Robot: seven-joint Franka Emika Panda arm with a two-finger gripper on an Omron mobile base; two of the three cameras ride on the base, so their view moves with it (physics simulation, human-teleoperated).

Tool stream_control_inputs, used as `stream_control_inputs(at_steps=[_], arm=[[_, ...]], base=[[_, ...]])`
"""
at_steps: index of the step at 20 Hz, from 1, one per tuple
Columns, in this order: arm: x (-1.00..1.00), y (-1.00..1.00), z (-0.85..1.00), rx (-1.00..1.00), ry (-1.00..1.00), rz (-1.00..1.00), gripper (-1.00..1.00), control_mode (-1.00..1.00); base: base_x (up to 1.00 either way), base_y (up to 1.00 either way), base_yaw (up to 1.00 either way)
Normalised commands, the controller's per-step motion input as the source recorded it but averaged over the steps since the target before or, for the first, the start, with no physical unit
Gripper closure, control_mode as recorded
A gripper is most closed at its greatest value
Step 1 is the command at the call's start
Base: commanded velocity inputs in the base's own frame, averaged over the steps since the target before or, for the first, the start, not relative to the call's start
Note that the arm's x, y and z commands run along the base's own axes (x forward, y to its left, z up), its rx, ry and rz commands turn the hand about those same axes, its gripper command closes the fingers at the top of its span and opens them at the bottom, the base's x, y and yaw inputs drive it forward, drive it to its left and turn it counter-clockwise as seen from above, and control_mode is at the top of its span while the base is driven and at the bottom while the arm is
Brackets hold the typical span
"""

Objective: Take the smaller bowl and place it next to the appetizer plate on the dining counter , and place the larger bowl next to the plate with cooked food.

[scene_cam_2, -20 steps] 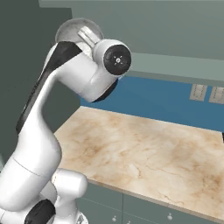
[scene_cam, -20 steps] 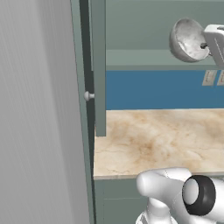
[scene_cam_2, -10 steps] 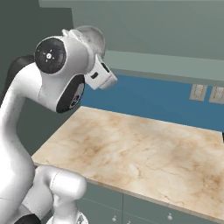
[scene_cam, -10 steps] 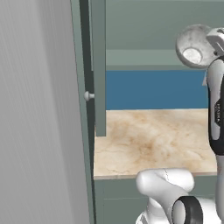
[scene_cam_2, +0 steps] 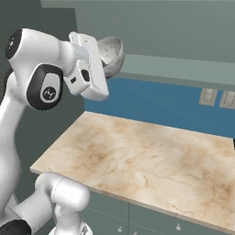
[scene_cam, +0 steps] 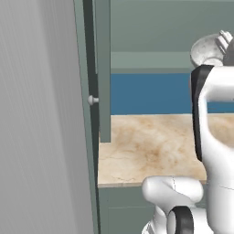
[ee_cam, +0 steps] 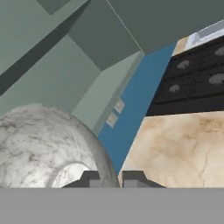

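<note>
Pinching rim of the smaller bowl point(ee_cam: 48, 148) btwn both tips, gripper point(ee_cam: 111, 178) closed tight on its wall, bowl lifted high in air, tipped on its side. Seen from right base cam just behind white hand, speckled grey bowl at upper-cabinet height, well above marbled countertop point(scene_cam_2: 151, 160). Blue backsplash point(scene_cam_2: 160, 108) behind w/ wall outlets point(scene_cam_2: 207, 97). Dark cooktop point(ee_cam: 192, 83) further along counter. Open cabinet door point(scene_cam: 103, 68) w/ knob point(scene_cam: 93, 100) at left.

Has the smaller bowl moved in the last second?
Yes. In the right base view the smaller bowl, held in the gripper, has swung rightward, from over the counter's left corner toward the blue backsplash.
</note>
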Motion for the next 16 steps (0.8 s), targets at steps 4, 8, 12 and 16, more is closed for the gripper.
stream_control_inputs(at_steps=[4,8,12,16], arm=[[-0.32,-0.28,0.00,0.36,0.13,-0.23,1.00,-1.00],[-0.41,0.02,-0.02,0.41,0.12,-0.18,1.00,-1.00],[-0.67,0.07,-0.18,0.38,0.05,-0.04,1.00,-1.00],[-0.43,0.10,-0.12,0.21,-0.14,0.08,1.00,-1.00]], base=[[0.00,0.00,0.00],[0.00,0.00,0.00],[0.00,0.00,0.00],[0.00,0.00,0.00]])
